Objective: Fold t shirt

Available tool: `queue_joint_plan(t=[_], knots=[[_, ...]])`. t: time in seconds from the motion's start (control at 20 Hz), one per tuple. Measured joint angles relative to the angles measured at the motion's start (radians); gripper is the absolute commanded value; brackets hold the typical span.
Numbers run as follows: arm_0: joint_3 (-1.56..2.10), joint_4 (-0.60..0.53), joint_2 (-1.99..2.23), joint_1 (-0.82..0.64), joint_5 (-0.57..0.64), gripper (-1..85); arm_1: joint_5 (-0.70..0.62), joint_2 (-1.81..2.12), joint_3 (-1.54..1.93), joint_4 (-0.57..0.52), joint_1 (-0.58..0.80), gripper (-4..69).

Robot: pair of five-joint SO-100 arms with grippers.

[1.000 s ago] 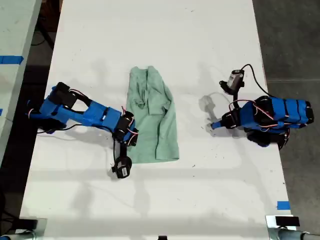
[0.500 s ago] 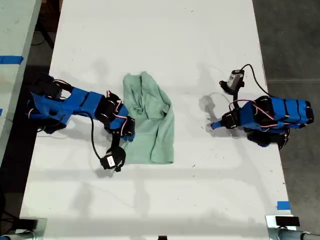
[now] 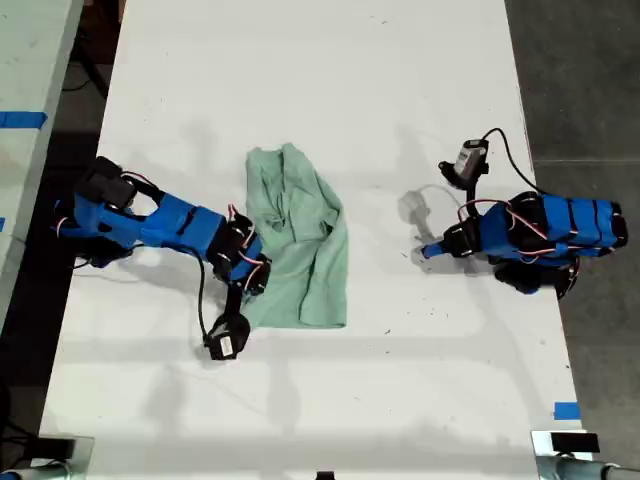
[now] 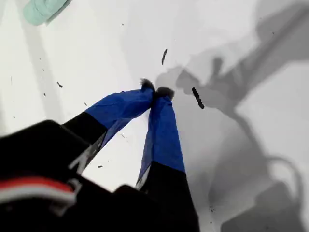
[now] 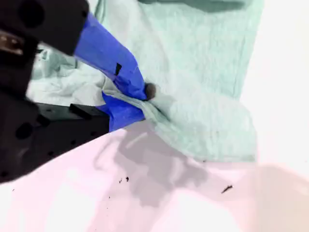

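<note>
Pale green t shirt (image 3: pixel 298 245) flat and wrinkly near the middle of the white table (image 3: pixel 400 80). Long and narrow, with a lumpy top end and a straighter bottom edge as the exterior view shows it.

My second gripper (image 5: pixel 140 99) right at the shirt's side edge, on the exterior view's left of the shirt (image 3: pixel 255 285). Pinched tight on a small fold of the green cloth, close to the shirt's bottom corner. Cloth bunched up a little at the pinch.

My first gripper (image 4: pixel 155 90) well apart from the shirt, on the exterior view's right of it (image 3: pixel 428 250). Blue tips pressed together with nothing between them, low over bare table. Only a tiny bit of the shirt (image 4: pixel 44 9) far off in that wrist view.

Lots of bare white table all around the shirt, most of all past its lumpy top end. Wide clear strip between the shirt and my first gripper too. A few small dark specks (image 4: pixel 197 97) on the table there.
</note>
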Motion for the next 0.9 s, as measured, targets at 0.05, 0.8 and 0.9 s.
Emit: queue_joint_plan(t=[0.05,0.8,0.9], knots=[[0.0,0.002,-0.038,0.021,0.012,-0.3,0.0,0.0,0.0,0.0,0.0,1.7],[0.0,-0.055,-0.04,-0.107,0.422,-0.3,0.0,0.0,0.0,0.0,0.0,1.7],[-0.08,-0.106,-0.008,-0.112,0.42,-0.3,0.0,0.0,0.0,0.0,0.0,1.7]])
